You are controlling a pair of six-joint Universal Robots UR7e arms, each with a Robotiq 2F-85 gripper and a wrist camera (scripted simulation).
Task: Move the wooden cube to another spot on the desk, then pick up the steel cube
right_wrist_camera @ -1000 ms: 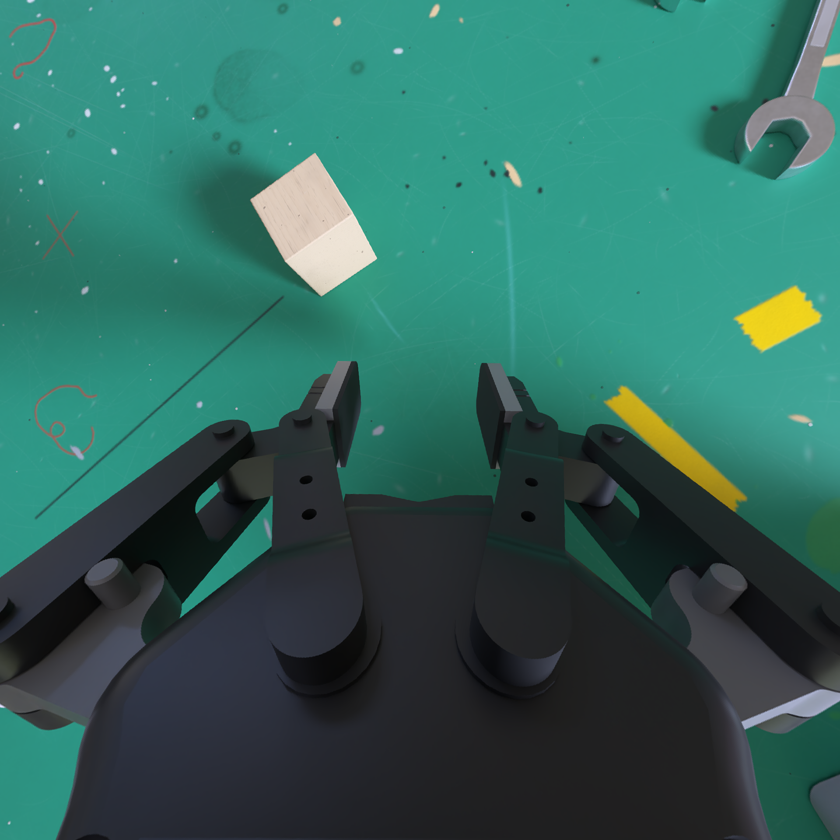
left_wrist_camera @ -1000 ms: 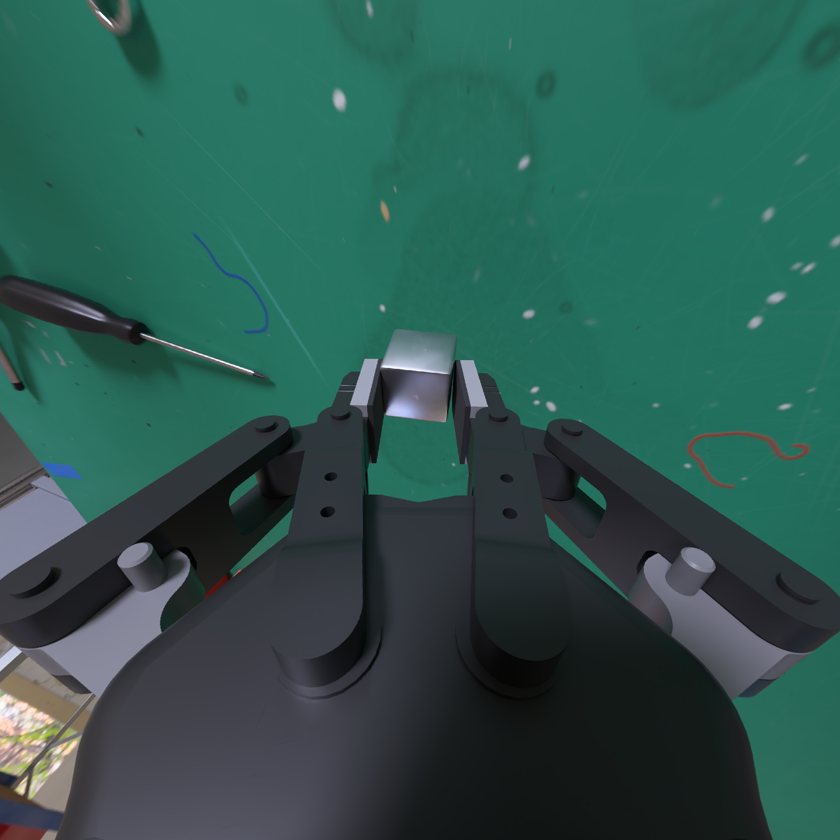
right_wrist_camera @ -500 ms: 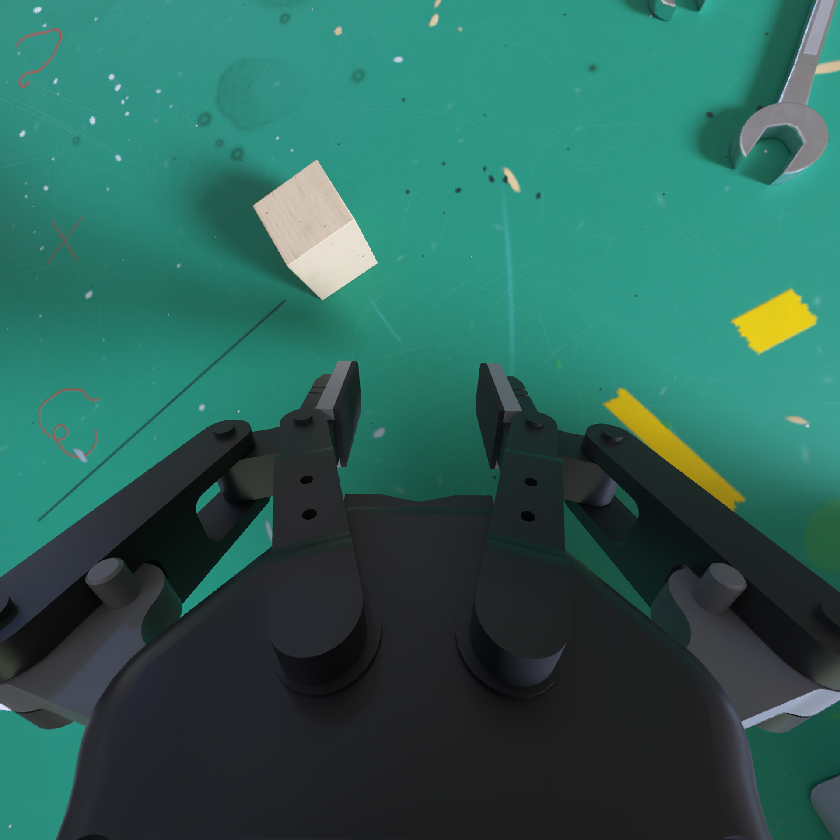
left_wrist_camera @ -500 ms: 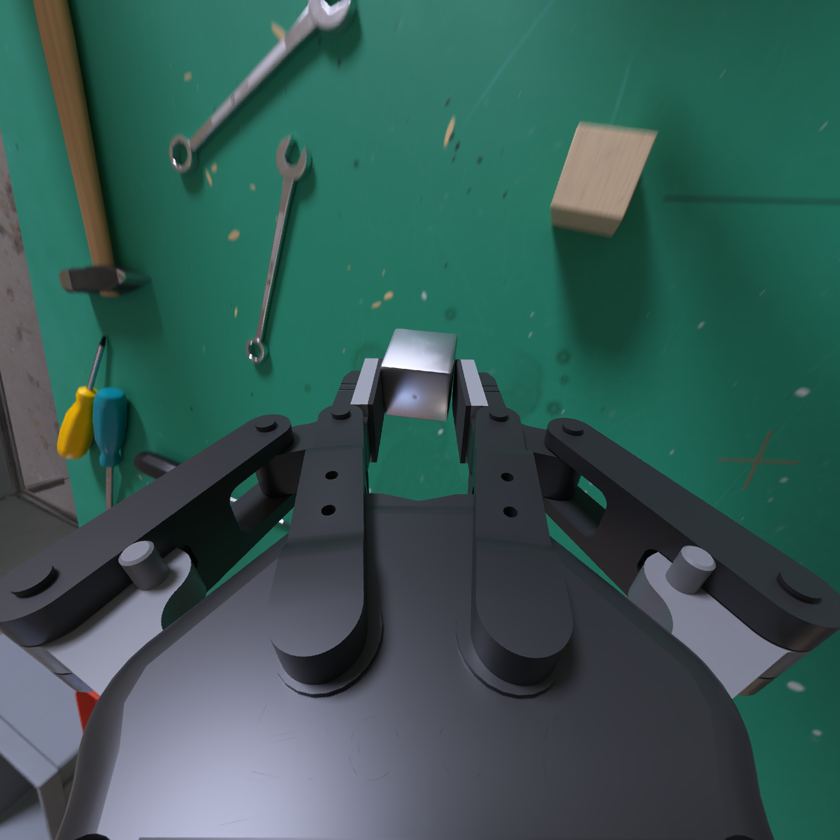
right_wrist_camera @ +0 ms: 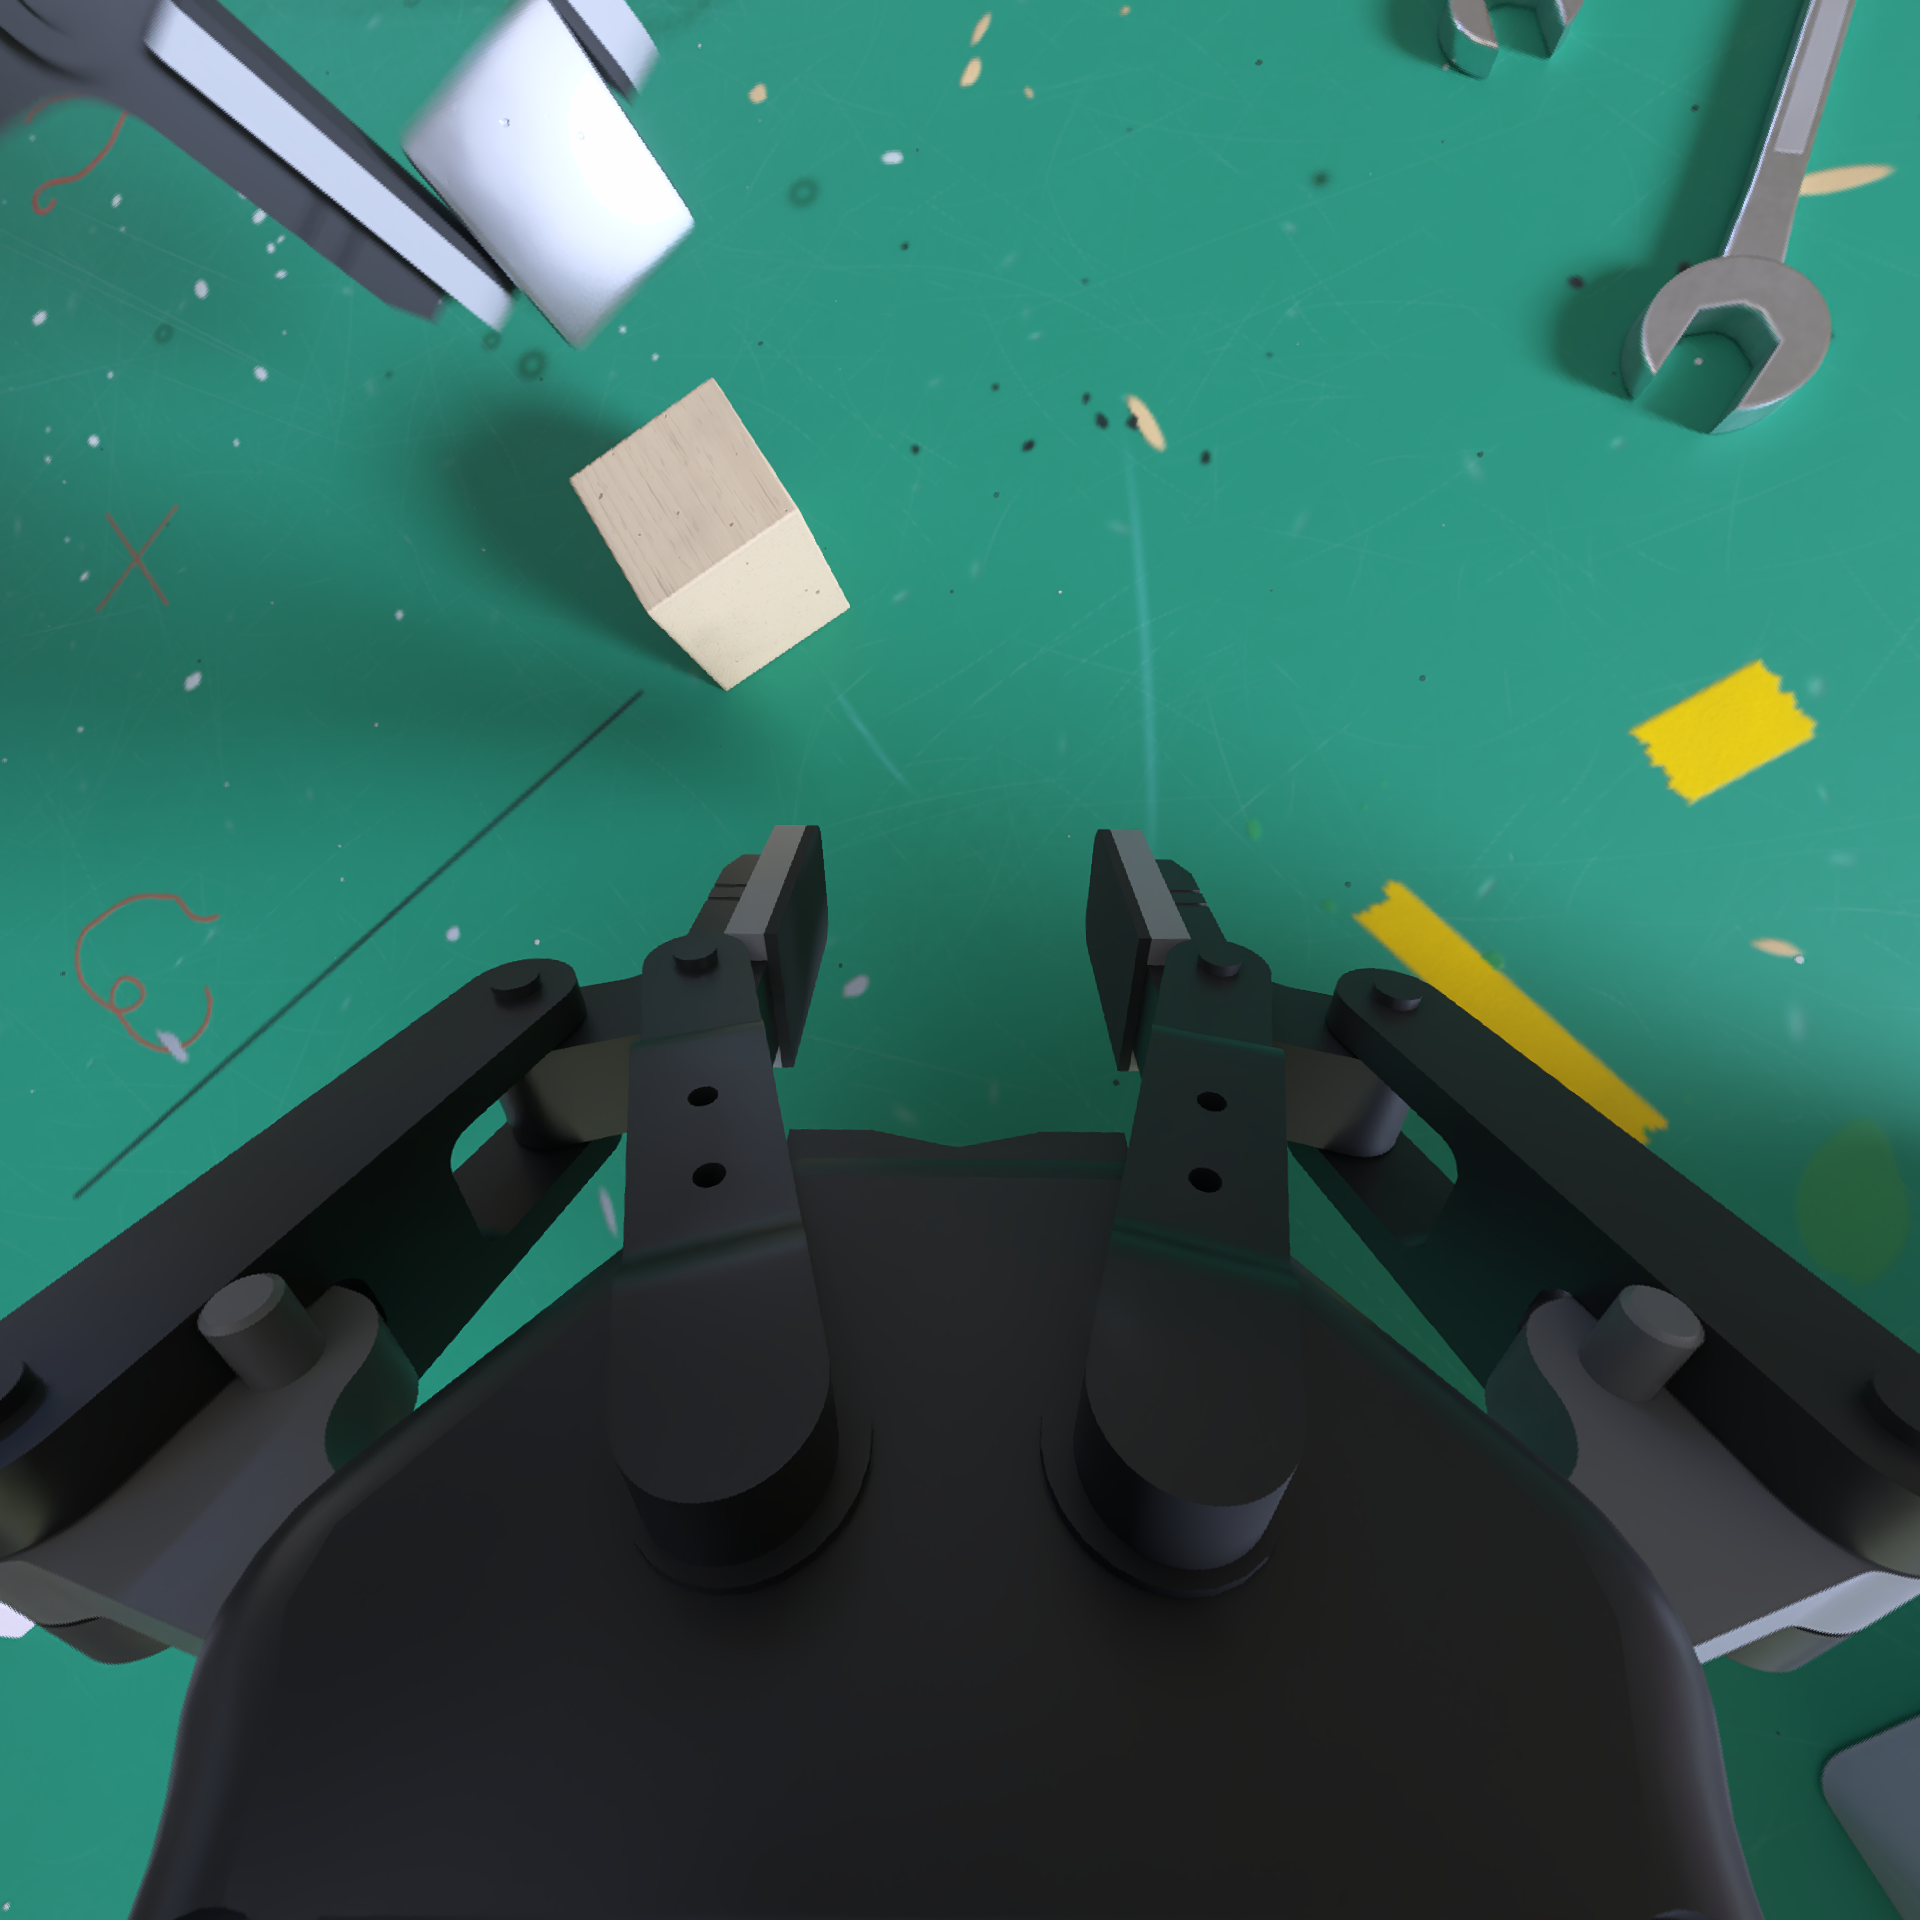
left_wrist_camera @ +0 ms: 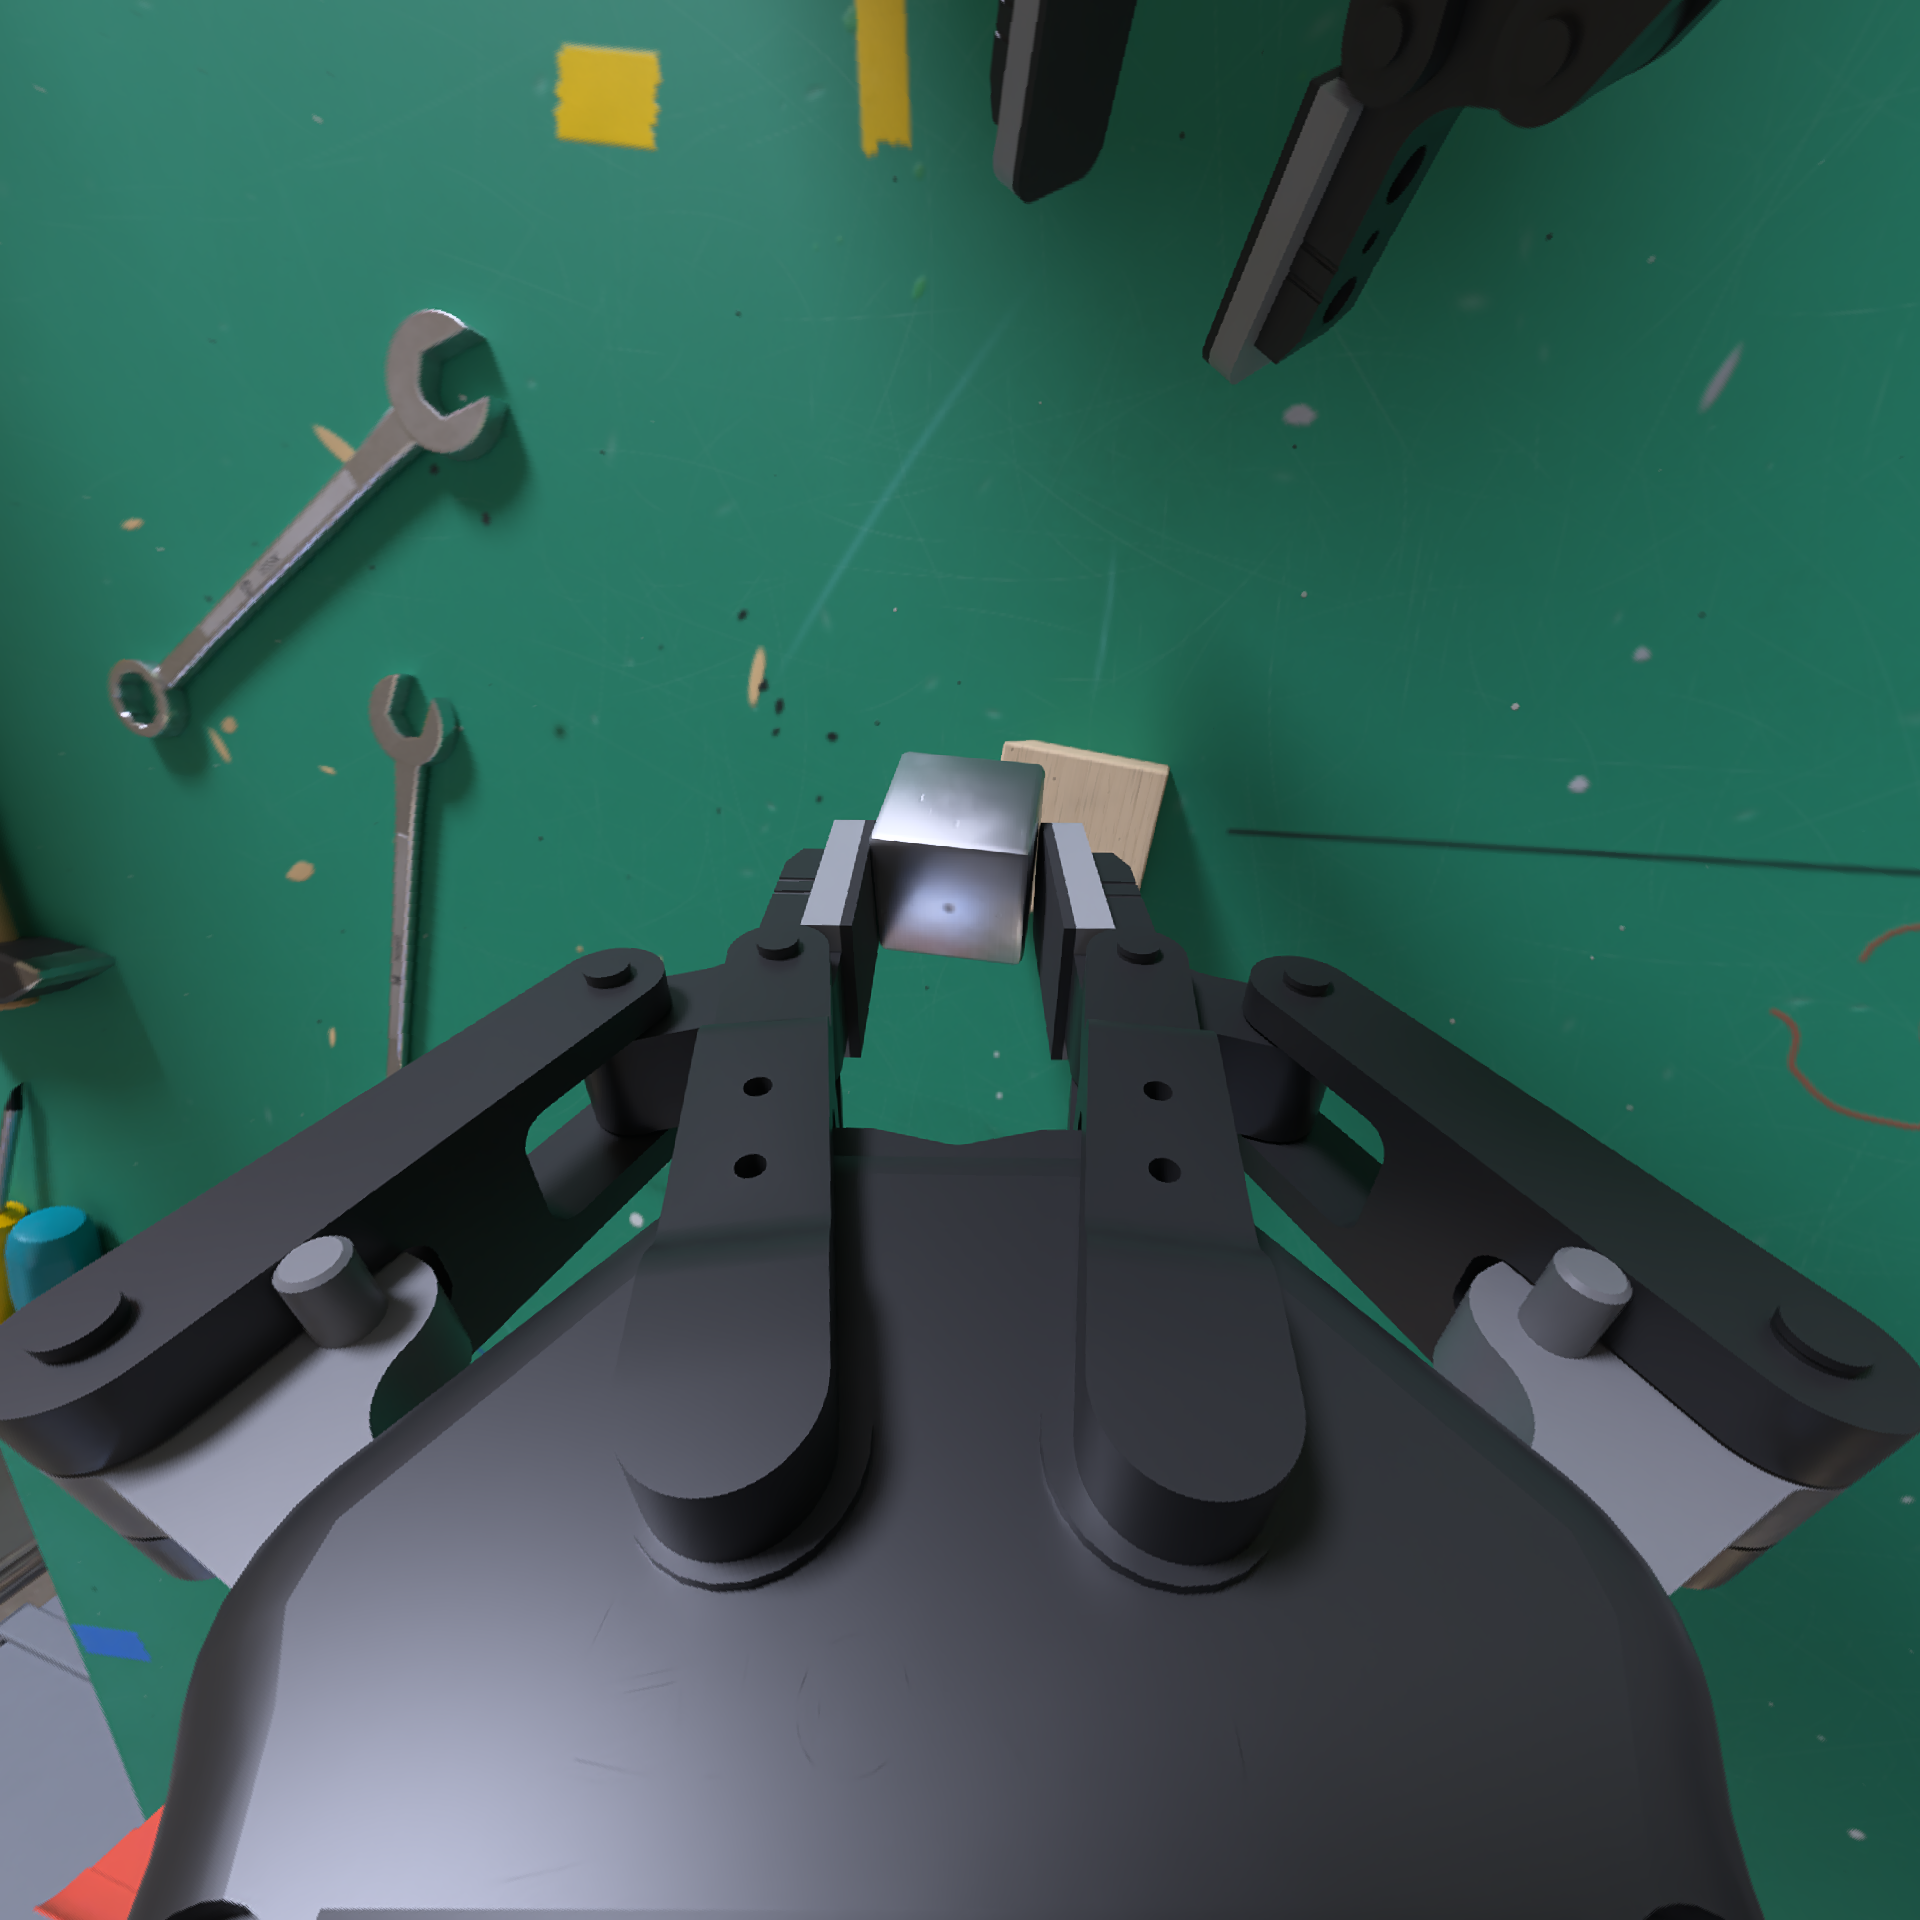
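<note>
My left gripper (left_wrist_camera: 954,883) is shut on the steel cube (left_wrist_camera: 956,852) and holds it above the green desk mat (left_wrist_camera: 1351,644). The wooden cube (left_wrist_camera: 1107,805) lies on the mat just behind and to the right of the steel cube, partly hidden by it. In the right wrist view the wooden cube (right_wrist_camera: 707,530) sits on the mat ahead and to the left of my right gripper (right_wrist_camera: 956,914), which is open and empty. The left gripper holding the steel cube (right_wrist_camera: 551,177) shows at the upper left of that view. The right gripper's fingers (left_wrist_camera: 1299,218) hang at the top of the left wrist view.
Two wrenches (left_wrist_camera: 301,530) (left_wrist_camera: 405,842) lie on the mat at the left in the left wrist view. A large wrench (right_wrist_camera: 1725,270) lies at the upper right in the right wrist view. Yellow tape strips (right_wrist_camera: 1725,727) (right_wrist_camera: 1507,1008) lie on the right. Screwdriver handles (left_wrist_camera: 47,1252) are at the far left edge.
My left gripper has swung across the desk with the steel cube, from a bare patch to over the wooden cube, and has come into the right wrist view. The right gripper has barely moved.
</note>
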